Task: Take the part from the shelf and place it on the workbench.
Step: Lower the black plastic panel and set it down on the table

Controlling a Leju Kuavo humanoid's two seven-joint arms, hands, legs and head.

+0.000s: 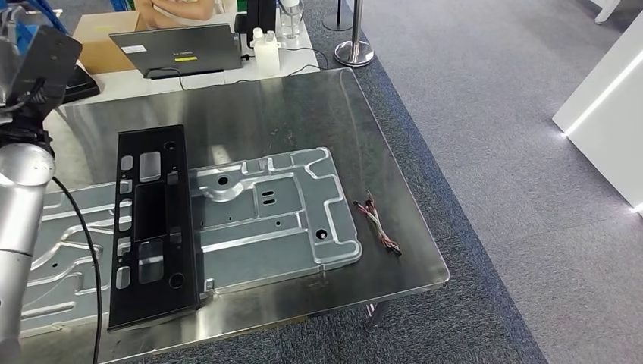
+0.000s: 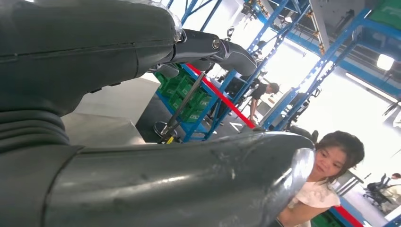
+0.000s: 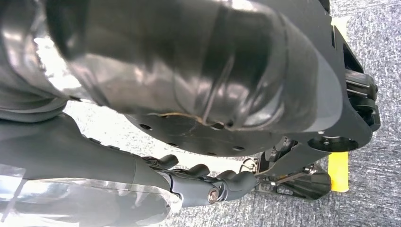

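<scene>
Head view, left to right: left arm [image 1: 19,205] raised at frame edge; black slotted panel [image 1: 152,224] lying on stamped metal sheet [image 1: 265,216] on steel workbench [image 1: 394,227]; wire bundle [image 1: 377,224] near right edge. Placement judged done; next, withdraw arms clear. Left hand [image 2: 208,49] empty, fingers apart. Right hand [image 3: 208,182] hanging over carpet, fingers curled, empty. Shelf seen in left wrist view.

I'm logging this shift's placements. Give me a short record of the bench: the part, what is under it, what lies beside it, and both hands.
part: black perforated panel, lying flat on the workbench
under it: silver stamped metal sheet
beside: wire bundle, apart from the sheet
behind: laptop, white bottles
left hand: raised, holds nothing
right hand: hanging, fingers curled, holds nothing
</scene>
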